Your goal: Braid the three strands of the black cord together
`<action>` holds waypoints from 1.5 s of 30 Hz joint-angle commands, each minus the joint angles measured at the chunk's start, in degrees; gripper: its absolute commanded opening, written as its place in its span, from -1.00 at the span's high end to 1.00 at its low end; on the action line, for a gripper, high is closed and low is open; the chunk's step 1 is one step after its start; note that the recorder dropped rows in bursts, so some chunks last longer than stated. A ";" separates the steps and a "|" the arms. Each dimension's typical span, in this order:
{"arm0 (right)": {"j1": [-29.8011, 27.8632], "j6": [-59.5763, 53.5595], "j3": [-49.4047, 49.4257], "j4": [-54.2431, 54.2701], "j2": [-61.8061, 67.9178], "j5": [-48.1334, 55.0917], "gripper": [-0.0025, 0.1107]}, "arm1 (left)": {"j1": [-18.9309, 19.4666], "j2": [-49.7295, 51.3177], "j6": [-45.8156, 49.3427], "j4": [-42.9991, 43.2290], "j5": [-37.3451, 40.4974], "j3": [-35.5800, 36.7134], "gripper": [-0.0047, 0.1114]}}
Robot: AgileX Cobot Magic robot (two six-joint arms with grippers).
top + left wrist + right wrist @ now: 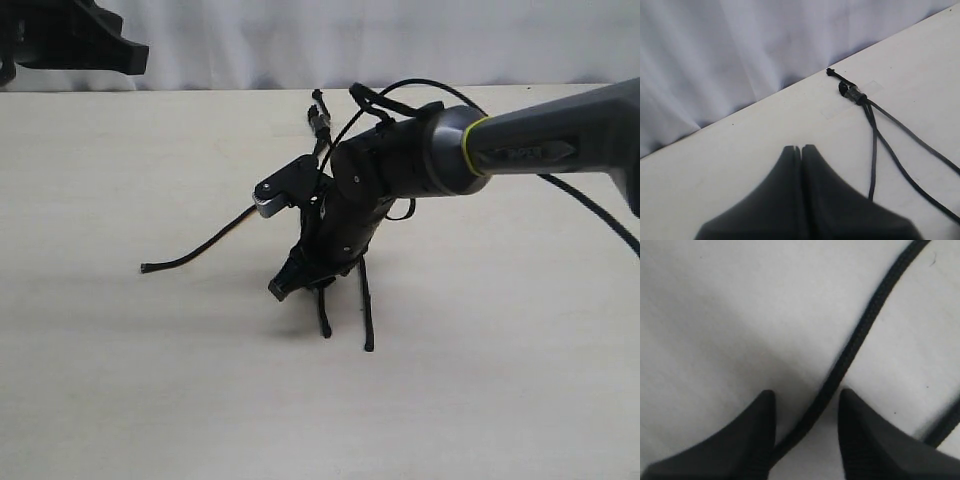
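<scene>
Table: pale wood top (pixel 120 380), with a white curtain (pixel 300 40) hanging right behind the far edge.
Black cord (pixel 872 150): it lies flat on the table and runs from the far edge towards the middle.
Bound end (pixel 856 94): knotted and sitting close to the far edge, about halfway along it, pinned under a strip of clear tape (pixel 832 109).
Three strands (pixel 367 310): they fan out from that bound end across the table.
Outer strand (pixel 200 250): it curves away towards the left edge, with its tip lying on bare wood well apart from the other two.
Other two strands: they lie side by side and point at the near edge, with their tips just past the right gripper (pixel 288 287).
Right arm (pixel 540 140): it reaches in from the right edge, wrist bent down over the middle of the table, with a glossy cable (pixel 590 210) looping off it.
Right gripper: nose down, tips at the table surface or just above it.
Right jaws: a narrow opening. One strand (pixel 860 335) runs straight through the gap, and neither finger is pressing on it.
Left gripper (pixel 800 148): it is above the table back from the bound end, fingers pressed together tip to tip with nothing between them.
Left arm (pixel 60 40): up over the far left corner, well apart from the cord.
</scene>
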 commanded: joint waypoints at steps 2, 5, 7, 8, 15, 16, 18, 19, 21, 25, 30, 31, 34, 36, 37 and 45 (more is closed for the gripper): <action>0.01 -2.02 -0.29 -0.82 -0.76 1.75 0.87 | 0.22 -0.30 0.04 -0.51 -0.86 0.14 0.92; -0.10 -2.74 -2.16 -2.47 -3.11 5.83 0.88 | 0.22 -0.30 0.04 -0.51 -0.86 0.14 0.92; -0.10 -2.57 -4.33 -5.42 -5.16 8.64 0.88 | 0.22 -0.30 0.04 -0.51 -0.76 0.14 0.92; -0.23 -2.05 -5.63 -7.38 -6.34 9.78 0.88 | 0.22 -0.30 0.04 -0.51 -0.76 0.14 0.92; -8.91 4.92 -9.18 -16.07 -8.99 12.98 0.88 | 0.22 -0.30 0.04 -0.51 -0.76 0.14 0.92; -11.09 4.92 -7.82 -14.61 -7.12 12.45 0.88 | 0.22 -0.30 0.04 -0.51 -0.76 0.14 0.92; -12.74 4.14 -6.70 -11.37 -3.84 12.45 0.88 | 0.22 -0.30 0.04 -0.51 -0.76 0.14 0.92; -12.74 3.84 -6.46 -10.98 -2.95 12.37 0.88 | 0.22 -0.30 0.04 -0.51 -0.76 0.14 0.92; -12.62 2.02 -6.47 -7.97 0.44 11.53 0.88 | 0.22 -0.30 0.04 -1.00 -0.64 0.14 0.92; -12.62 -4.53 -6.47 1.53 3.39 11.98 0.88 | 0.22 -0.30 0.04 -1.00 -0.64 0.14 0.92; -8.17 -8.21 -6.47 5.73 3.73 14.97 0.88 | 0.22 -0.30 0.04 -0.99 -0.74 0.14 0.92; -6.57 -8.96 -6.47 5.84 3.73 14.97 0.88 | 0.22 -0.30 0.04 -0.99 -0.74 0.14 0.92; -2.11 -11.20 -6.69 5.66 3.55 15.59 0.88 | 0.22 -0.30 0.04 -0.99 -0.74 0.14 0.92; -0.33 -11.23 -7.42 4.17 2.43 16.11 0.88 | 0.22 -0.30 0.04 -0.99 -0.74 0.14 0.92; 0.06 -10.35 -8.06 3.03 1.41 16.25 0.88 | 0.22 -0.30 0.04 -0.99 -0.74 0.14 0.92; -4.87 -6.02 -9.86 -1.35 -9.63 14.55 0.88 | 0.22 -0.30 0.04 -0.99 -0.74 0.14 0.92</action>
